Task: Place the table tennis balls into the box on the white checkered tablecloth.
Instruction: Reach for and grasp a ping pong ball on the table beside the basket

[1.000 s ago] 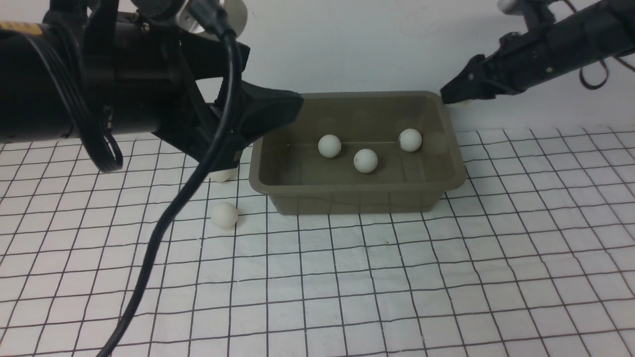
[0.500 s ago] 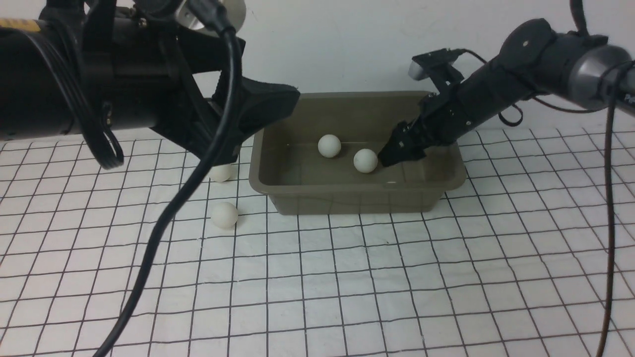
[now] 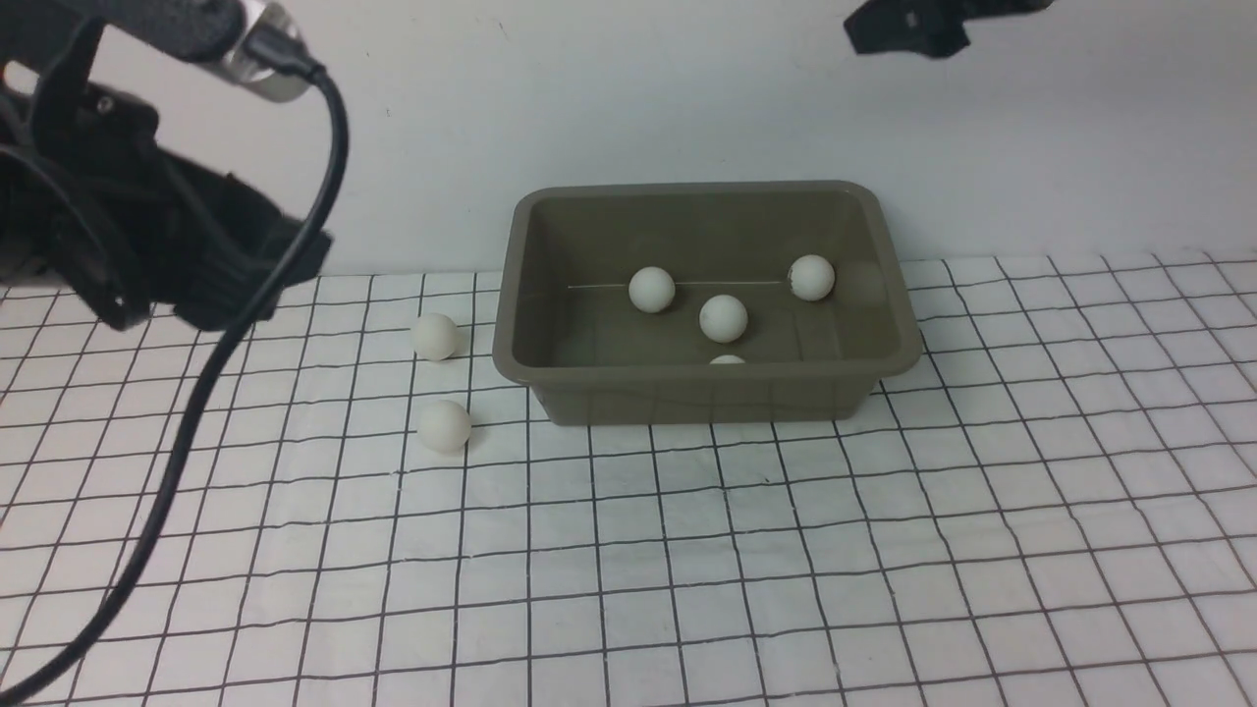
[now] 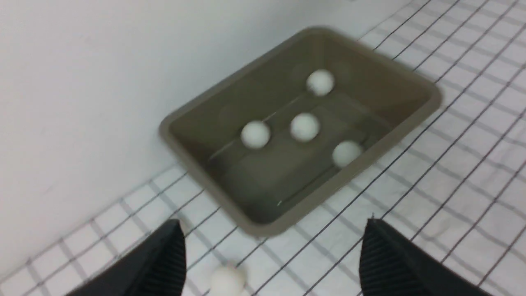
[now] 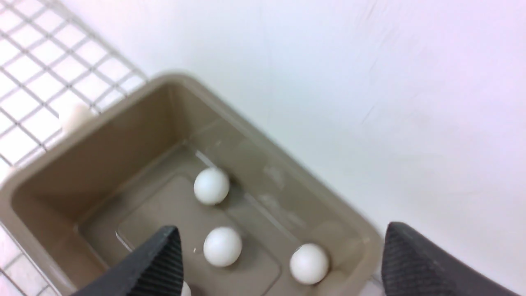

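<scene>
The left claw (image 4: 272, 224) is spread wide and has hold of nothing. Its two ribbed fingers (image 4: 164, 263) stand well apart, with cloth, a loose ball and a corner of the box showing between them. It hangs raised over the left side of the white checkered tablecloth (image 3: 786, 540), left of the box (image 3: 687, 398). The right claw (image 5: 283, 236) is likewise wide open and empty, held high above the far right of the box.

Two table tennis balls are not yet in. The far ball (image 3: 435, 336) lies on the cloth just left of the box's left wall. The near ball (image 3: 444, 425) sits closer to the robot, off the box's near left corner. In the left wrist view a blurred white ball shows at the frame's edge between the fingers; I'd guess it is the near ball, but cannot say for sure.

Inside the box lie the left-hand ball (image 3: 651, 289), the middle ball (image 3: 723, 317), the right-hand ball (image 3: 811, 276), and a fourth ball (image 3: 727, 359) against the near wall, only its top showing from the front.

Both loose balls lie on the left, below and to the right of the left claw, between it and the box. The right claw would have to cross the whole box to reach them, so the left arm is the nearer. A ball has no long axis, so any closing direction should serve. The box's long side runs left to right, which leaves a short carry rightward over its left rim.
</scene>
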